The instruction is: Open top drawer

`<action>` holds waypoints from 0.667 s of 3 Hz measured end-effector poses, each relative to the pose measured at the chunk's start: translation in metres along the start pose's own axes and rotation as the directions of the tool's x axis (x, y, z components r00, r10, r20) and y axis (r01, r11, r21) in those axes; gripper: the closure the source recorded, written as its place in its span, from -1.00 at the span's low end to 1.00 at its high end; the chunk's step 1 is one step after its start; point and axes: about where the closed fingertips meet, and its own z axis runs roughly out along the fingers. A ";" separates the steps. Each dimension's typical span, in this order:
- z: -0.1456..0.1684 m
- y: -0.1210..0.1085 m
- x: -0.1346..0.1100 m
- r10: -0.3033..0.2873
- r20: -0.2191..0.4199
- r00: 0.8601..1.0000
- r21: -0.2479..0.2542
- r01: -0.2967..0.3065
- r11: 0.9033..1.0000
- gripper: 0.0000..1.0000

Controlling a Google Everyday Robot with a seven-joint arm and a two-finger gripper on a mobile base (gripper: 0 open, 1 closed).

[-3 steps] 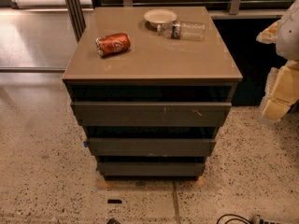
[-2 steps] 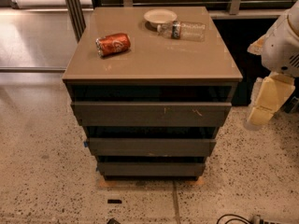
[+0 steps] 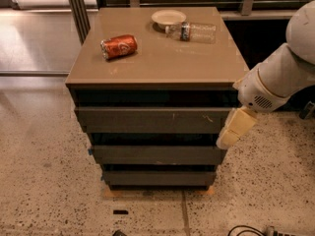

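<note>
Three drawer fronts are stacked under the bench (image 3: 172, 58); the shut top drawer (image 3: 147, 119) should be caught at its right edge, where the gripper (image 3: 236, 128) is held, its jaws open, and drawn straight to the near side.

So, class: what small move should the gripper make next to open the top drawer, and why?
Probably ease the gripper left and up, onto the upper edge of the top drawer. It hangs off the front's right end, and the front shows no handle, so that edge seems the only purchase.
</note>
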 end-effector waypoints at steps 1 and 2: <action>0.000 0.000 0.000 0.000 0.000 1.000 0.000 0.000 1.000 -1.00; 0.007 0.002 0.000 0.019 0.016 1.000 0.010 -0.019 1.000 -1.00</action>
